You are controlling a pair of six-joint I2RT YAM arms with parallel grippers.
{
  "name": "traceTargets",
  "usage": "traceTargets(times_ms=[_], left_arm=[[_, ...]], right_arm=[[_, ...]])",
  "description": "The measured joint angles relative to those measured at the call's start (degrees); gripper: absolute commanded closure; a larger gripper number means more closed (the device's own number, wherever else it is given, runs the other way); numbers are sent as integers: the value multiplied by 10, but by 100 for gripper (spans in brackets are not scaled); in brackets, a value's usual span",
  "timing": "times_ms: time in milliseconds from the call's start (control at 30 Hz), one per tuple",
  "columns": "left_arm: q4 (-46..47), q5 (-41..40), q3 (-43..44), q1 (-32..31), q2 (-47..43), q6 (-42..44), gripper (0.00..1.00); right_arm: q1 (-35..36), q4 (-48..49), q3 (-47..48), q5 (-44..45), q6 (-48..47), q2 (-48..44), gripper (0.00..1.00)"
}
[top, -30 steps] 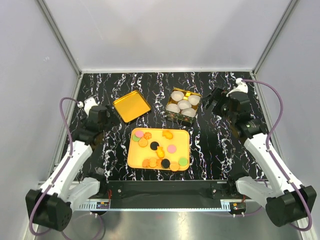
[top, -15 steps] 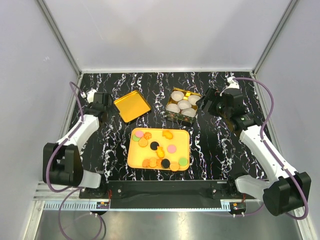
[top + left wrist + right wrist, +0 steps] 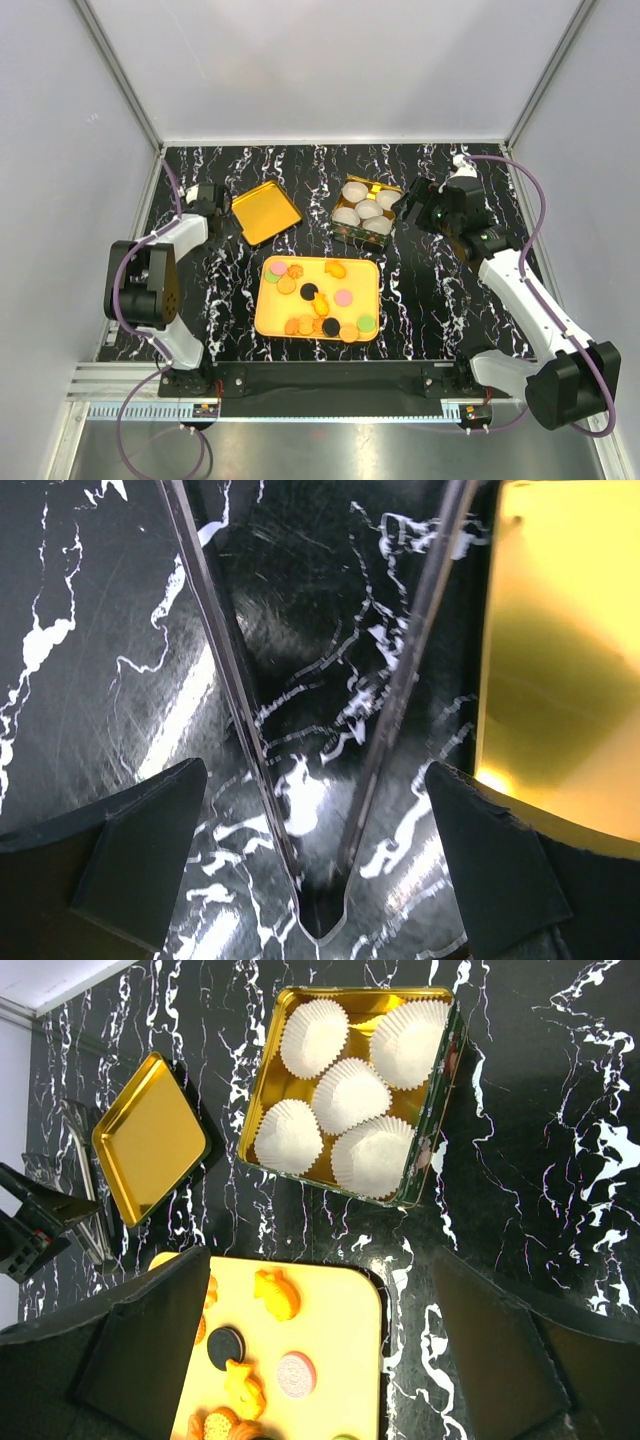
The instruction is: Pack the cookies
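The cookies (image 3: 343,297), small orange, black, pink and green discs and shapes, lie on the yellow-orange tray (image 3: 365,275). The right wrist view shows a black one (image 3: 225,1345) and a pink one (image 3: 297,1373) on the tray (image 3: 340,1310). My left gripper (image 3: 213,196) is open and empty, low over the table just left of the gold lid (image 3: 265,212). In the left wrist view its jaws (image 3: 312,770) straddle metal tongs (image 3: 250,740). My right gripper (image 3: 420,205) is open and empty (image 3: 320,1260), above the table right of the gold tin (image 3: 345,232).
The tin (image 3: 262,1110) holds several white paper cups (image 3: 345,1095). The gold lid (image 3: 150,1140) lies flat at the back left and fills the right side of the left wrist view (image 3: 560,650). Metal rails and grey walls bound the black marbled table.
My left arm has moved down towards the table, and its gripper now sits by the lid's left edge. My right gripper has shifted slightly towards the tin.
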Motion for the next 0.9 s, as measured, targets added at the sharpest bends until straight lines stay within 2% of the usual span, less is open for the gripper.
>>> traceTargets(times_ms=[267, 433, 633, 900], left_arm=[[-3, 12, 32, 19, 61, 9, 5], [-20, 21, 75, 22, 92, 20, 10], [-35, 31, 87, 29, 103, 23, 16], [-39, 34, 88, 33, 104, 26, 13]], right_arm=[[0, -2, 0, 0, 0, 6, 0], [0, -2, 0, 0, 0, 6, 0], [0, -2, 0, 0, -1, 8, 0], [0, -3, 0, -1, -2, 10, 0]])
